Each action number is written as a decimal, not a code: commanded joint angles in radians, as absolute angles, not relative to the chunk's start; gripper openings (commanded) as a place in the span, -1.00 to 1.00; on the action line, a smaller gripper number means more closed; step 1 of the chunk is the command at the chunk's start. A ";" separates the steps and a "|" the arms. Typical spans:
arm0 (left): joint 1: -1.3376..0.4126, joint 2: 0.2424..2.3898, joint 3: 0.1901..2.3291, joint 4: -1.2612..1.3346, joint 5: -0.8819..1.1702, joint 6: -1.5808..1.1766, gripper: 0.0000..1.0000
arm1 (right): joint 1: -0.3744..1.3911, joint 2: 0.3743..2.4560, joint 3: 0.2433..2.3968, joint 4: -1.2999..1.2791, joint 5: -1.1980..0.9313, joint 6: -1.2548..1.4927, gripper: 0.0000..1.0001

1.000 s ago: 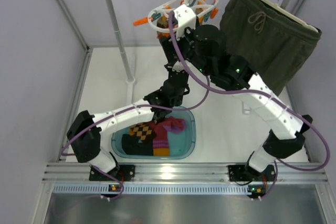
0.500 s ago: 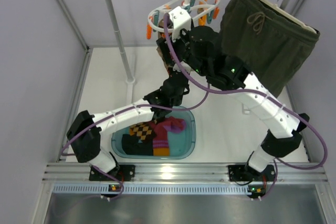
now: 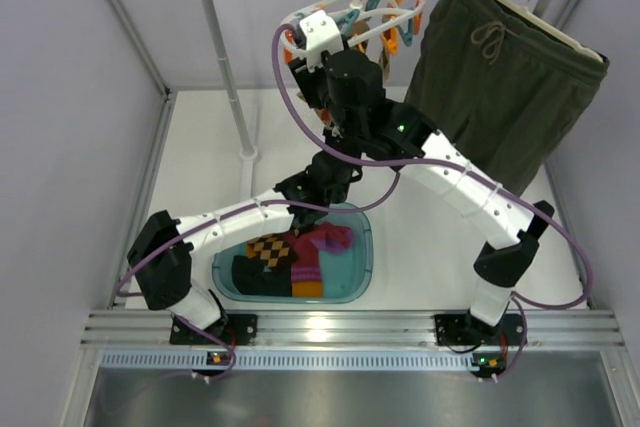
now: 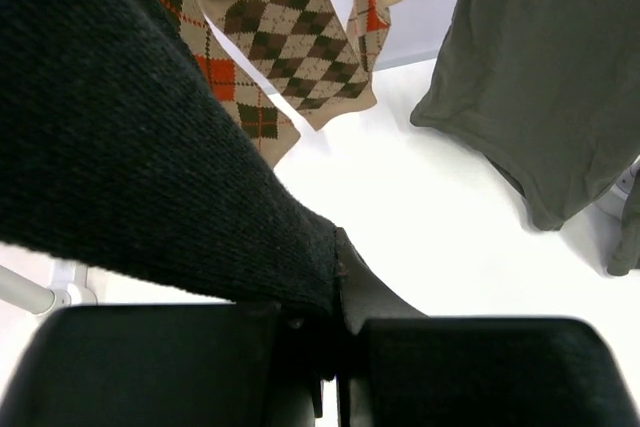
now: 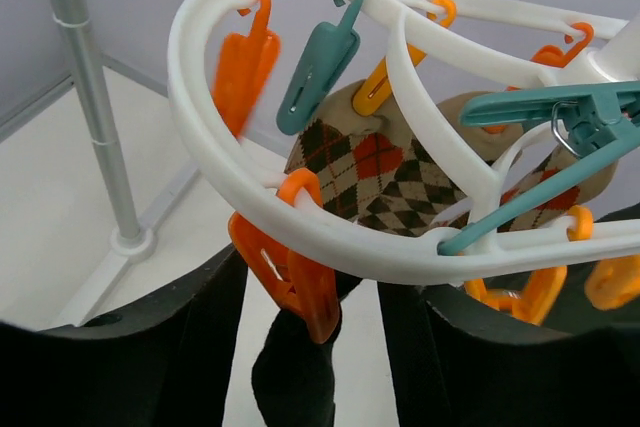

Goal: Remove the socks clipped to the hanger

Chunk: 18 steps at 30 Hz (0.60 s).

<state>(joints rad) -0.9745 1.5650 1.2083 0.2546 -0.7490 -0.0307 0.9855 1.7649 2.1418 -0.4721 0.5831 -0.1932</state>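
Black sock [image 4: 130,147] clipped under hanger [image 5: 192,77] by orange peg [image 5: 290,282], pinched tight in left gripper [image 4: 337,292]. Right gripper [image 5: 312,297], jaws parted, straddling that peg without touching. Argyle socks [image 4: 290,27] also below hanger.

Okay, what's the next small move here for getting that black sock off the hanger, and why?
Probably squeeze the right gripper onto the orange peg between its open jaws. That peg on the hanger pinches the black sock, whose lower end the left gripper holds clamped, so opening the peg should free it.
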 commanded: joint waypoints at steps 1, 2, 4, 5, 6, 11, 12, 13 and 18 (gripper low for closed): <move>-0.980 1.551 1.227 0.304 -0.745 -0.029 -1.00 | 0.989 1.792 2.187 -0.356 0.670 -0.230 0.01; -0.980 1.552 1.224 0.302 -0.746 -0.029 -1.00 | 0.988 1.796 2.187 -0.342 0.675 -0.235 -0.01; -0.979 1.554 1.226 0.302 -0.747 -0.025 -1.00 | 0.989 1.796 2.187 -0.330 0.693 -0.239 -0.02; -0.980 1.557 1.226 0.302 -0.749 -0.022 -1.00 | 0.988 1.799 2.187 -0.325 0.701 -0.244 -0.03; -0.980 1.559 1.227 0.302 -0.747 -0.020 -1.00 | 0.988 1.801 2.187 -0.319 0.701 -0.250 -0.16; -0.979 1.574 1.232 0.302 -0.744 -0.017 -1.00 | 0.989 1.795 2.177 -0.313 0.695 -0.253 -0.64; -0.979 1.580 1.233 0.302 -0.745 -0.018 -1.00 | 0.989 1.784 2.174 -0.314 0.681 -0.244 -0.77; -0.974 1.580 1.230 0.302 -0.741 -0.020 -1.00 | 0.989 1.776 2.157 -0.314 0.660 -0.238 -0.82; -0.942 1.554 1.171 0.301 -0.710 -0.078 -1.00 | 0.988 1.726 2.117 -0.311 0.603 -0.203 -0.86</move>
